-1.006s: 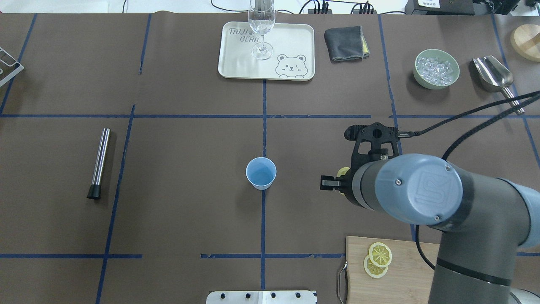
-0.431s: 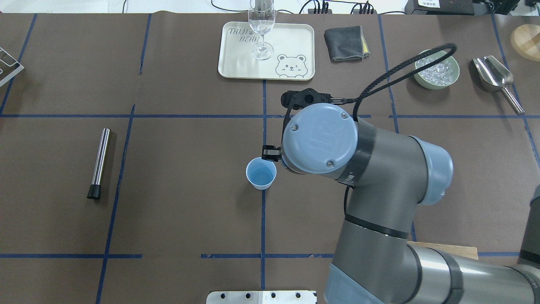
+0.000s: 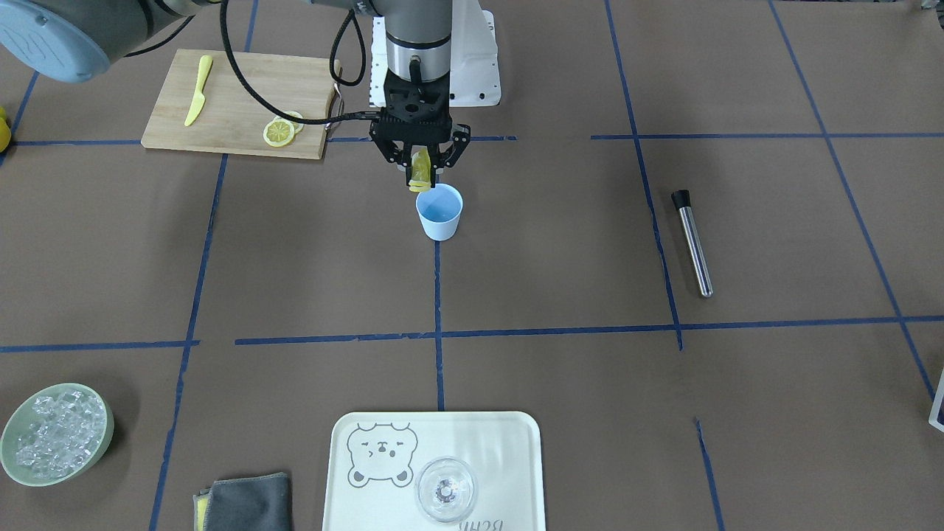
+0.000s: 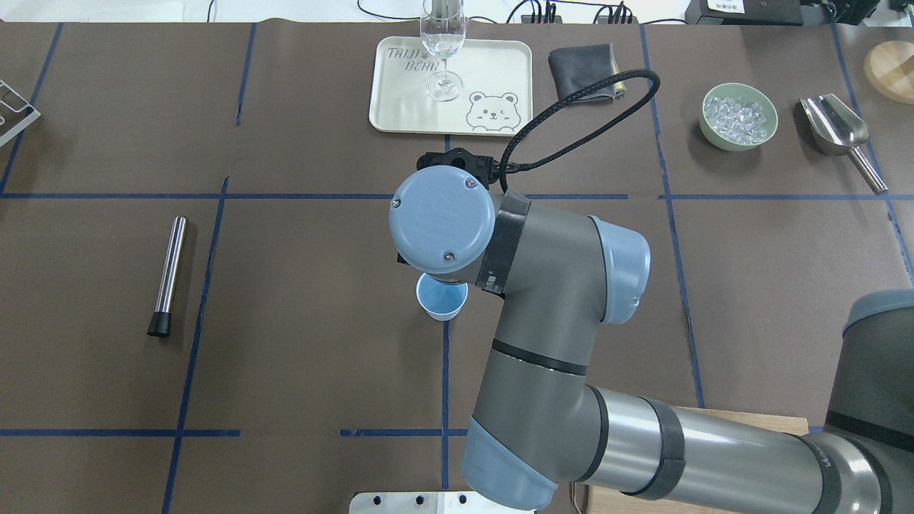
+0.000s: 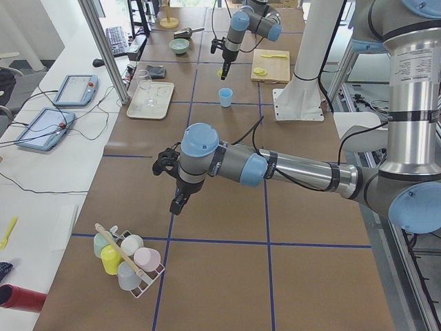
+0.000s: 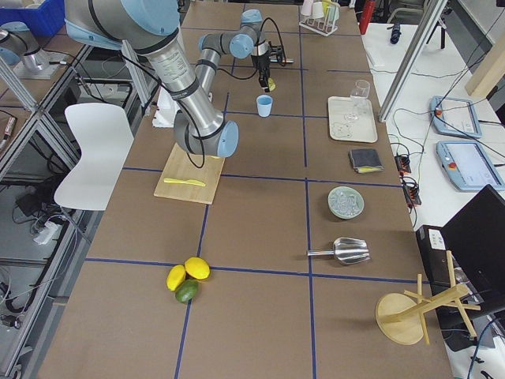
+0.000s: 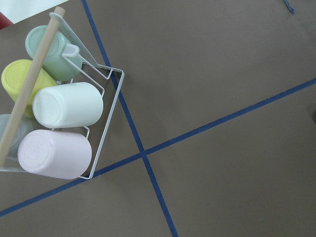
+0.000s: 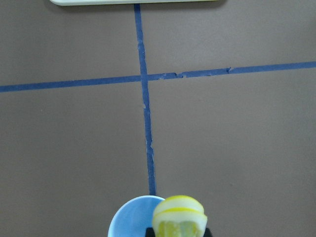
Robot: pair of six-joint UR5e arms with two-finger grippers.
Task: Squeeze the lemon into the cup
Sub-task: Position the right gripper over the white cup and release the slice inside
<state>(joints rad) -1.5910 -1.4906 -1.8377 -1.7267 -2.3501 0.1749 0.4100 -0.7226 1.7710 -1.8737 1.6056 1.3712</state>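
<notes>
My right gripper [image 3: 421,181] is shut on a folded yellow lemon slice [image 3: 420,169] and holds it just above the near rim of the light-blue cup [image 3: 439,212]. The right wrist view shows the lemon [image 8: 179,217] over the cup's edge [image 8: 129,219]. In the overhead view the arm's wrist hides the gripper and part of the cup [image 4: 443,303]. Two more lemon slices [image 3: 282,130] lie on the cutting board [image 3: 236,103]. My left gripper [image 5: 177,204] hangs over bare table near a cup rack; I cannot tell whether it is open or shut.
A yellow knife [image 3: 197,99] lies on the board. A tray [image 3: 509,442] holds a clear glass [image 3: 445,490]. A green bowl of ice [image 3: 55,442], a grey cloth [image 3: 247,505] and a metal muddler [image 3: 692,242] lie around. A cup rack [image 7: 64,118] is below the left wrist.
My right arm has swung left from the right of the cup to above it, carrying the lemon slice. The cup has not moved.
</notes>
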